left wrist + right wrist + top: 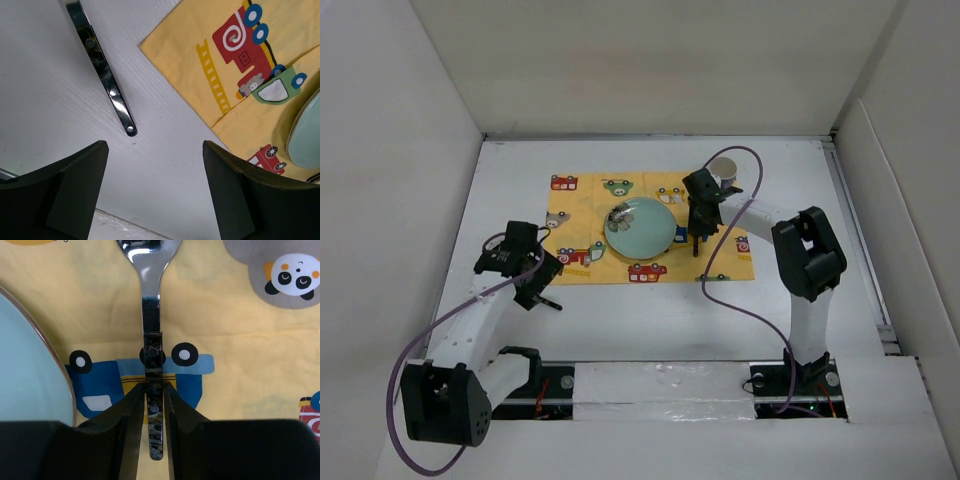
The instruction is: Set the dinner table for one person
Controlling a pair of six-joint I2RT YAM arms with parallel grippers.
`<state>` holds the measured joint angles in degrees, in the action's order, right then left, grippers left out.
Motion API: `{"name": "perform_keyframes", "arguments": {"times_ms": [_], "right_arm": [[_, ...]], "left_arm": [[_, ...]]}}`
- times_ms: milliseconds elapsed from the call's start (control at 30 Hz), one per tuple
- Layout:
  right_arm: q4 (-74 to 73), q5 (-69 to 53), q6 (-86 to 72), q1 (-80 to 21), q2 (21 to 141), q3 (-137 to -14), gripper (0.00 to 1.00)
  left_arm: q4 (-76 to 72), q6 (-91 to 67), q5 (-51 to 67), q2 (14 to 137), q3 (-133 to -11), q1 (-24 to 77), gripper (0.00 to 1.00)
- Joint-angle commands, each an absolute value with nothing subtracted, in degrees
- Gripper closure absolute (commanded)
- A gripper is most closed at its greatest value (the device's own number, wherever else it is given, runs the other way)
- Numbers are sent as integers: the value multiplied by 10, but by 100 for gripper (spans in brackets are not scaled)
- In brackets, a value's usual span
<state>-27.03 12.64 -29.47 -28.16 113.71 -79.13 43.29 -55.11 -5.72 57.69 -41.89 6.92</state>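
**White table, yellow mat: right clamped on cutlery, left open**

White matte dinner table (620, 330), boxed in by plain white walls. A yellow cloth placemat (582, 205) printed with cartoon cars and animals lies flat on the table's middle. A round pale-green glossy plate (642, 230) sits on the mat, centred.

Right arm: reaches in from the right and bends inward over the mat. The right gripper (697, 236) points down just right of the plate. The right wrist view shows what the top view cannot. The right gripper (154, 390) is pressed tight on the dark mottled handle of a steel cutlery piece (150, 300), which lies on the mat beside the plate rim. Its head is cut off by the frame, so the type is unclear.

Left arm: angled forward, with the left gripper (542, 290) low over bare table just off the mat's near-left corner. The left wrist view shows its fingers spread wide and holding nothing. A second cutlery handle (106, 80), black and riveted, lies on the table ahead, apart from the mat edge.
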Motion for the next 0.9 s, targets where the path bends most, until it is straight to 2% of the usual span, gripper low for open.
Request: {"name": "perform_keyframes", "arguments": {"times_ms": [0,67,267,367,633,700,867], "right_arm": [[-257,136,-286,-288,1124,-816,69],[-258,146,-280,-288,1122,-817,65],[-264,140,-286,-299,1063,-809,37],[-272,127,-286,-299,1008,-800,30],[-272,111,-288,-299,865,-738,31],[-267,100,-287,-299,819,-728,32],[-260,77,-287,-294,776,-735,32]], "left_arm": [[430,-574,-45,592,-409,66,27],[430,-582,-57,600,-403,66,29],[439,-606,-98,635,-407,66,30],[444,-620,-108,647,-411,66,32],[453,-623,-110,737,-436,66,41],[428,-635,-85,764,-411,66,48],[399,-671,-89,765,-388,66,53]]}}
